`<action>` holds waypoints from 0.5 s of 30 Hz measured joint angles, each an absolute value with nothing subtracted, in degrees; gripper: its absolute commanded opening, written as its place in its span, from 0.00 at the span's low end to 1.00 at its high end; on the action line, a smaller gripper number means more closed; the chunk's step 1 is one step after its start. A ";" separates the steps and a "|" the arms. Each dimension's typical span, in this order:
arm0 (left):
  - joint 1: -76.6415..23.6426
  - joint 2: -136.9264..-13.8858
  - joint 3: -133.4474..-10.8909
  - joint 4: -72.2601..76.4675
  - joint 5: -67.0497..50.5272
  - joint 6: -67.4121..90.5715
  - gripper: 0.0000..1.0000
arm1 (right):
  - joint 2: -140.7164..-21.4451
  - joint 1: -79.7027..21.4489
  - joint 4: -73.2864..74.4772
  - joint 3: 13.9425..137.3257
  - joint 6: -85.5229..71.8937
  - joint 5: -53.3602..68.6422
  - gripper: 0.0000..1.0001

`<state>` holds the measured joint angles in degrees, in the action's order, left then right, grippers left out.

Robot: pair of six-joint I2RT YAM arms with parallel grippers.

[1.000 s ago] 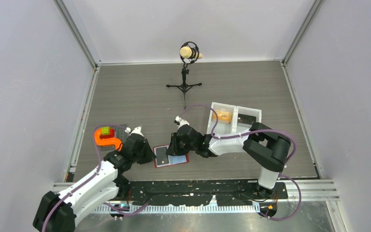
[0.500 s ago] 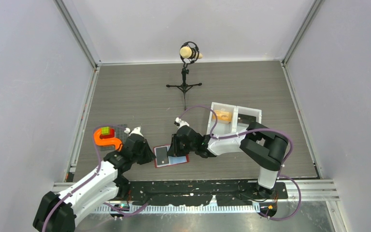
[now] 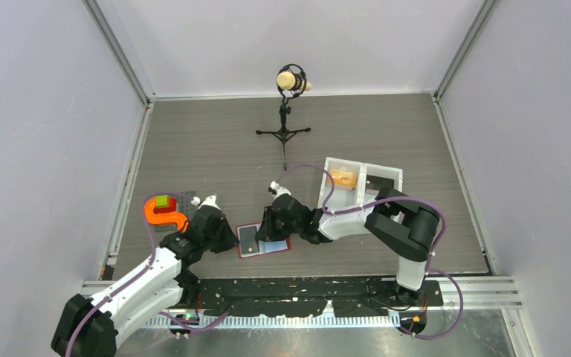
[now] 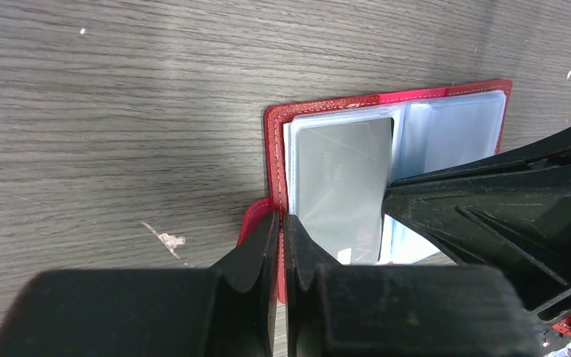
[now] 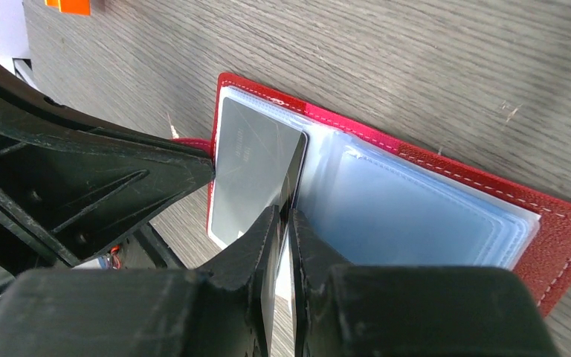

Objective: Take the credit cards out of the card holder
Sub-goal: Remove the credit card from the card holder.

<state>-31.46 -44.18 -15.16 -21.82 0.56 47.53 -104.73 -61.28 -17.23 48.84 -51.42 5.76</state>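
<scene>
Left wrist view: the left gripper [image 4: 281, 222] has its 2 jaws drawn almost together. They pinch the red outer edge of the card holder [image 4: 273, 145], and a strip of red cover runs into the narrow gap between them.

Right wrist view: the right gripper [image 5: 286, 217] is likewise nearly closed. It nips the inner long edge of the dark grey card [image 5: 253, 167], and that edge runs straight into the gap between the 2 fingers.

The card lies over one half of the open holder, on the side where the left gripper clamps. Whether it still sits inside a pocket cannot be told. The other half shows only pale blue-grey pockets [image 5: 416, 219] bordered in stitched red.

The holder lies flat and open on the wood-grain table [image 3: 215, 141], near the front edge, midway between the 2 arm bases. In the top external view the 2 grippers meet over it from opposite sides.

Items farther out:
1. An orange curved part [image 3: 165, 216] carrying a green block [image 3: 163, 201] lies just beside the left arm's wrist.
2. A white tray [image 3: 386, 172] with 2 compartments sits behind the right arm, with an orange block [image 3: 342, 178] in its left compartment.
3. A microphone on a tripod [image 3: 291, 79] stands near the back wall, well apart from the holder.
</scene>
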 measured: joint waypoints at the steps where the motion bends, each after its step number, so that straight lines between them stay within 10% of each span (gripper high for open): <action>1: -31.44 -44.29 -15.16 -21.80 0.56 47.53 0.07 | -104.75 -61.28 -17.93 48.51 -51.62 5.87 0.18; 15: -31.35 -45.47 -15.18 -20.84 -0.12 47.48 0.06 | -105.06 -59.96 -27.07 43.75 -54.85 8.88 0.19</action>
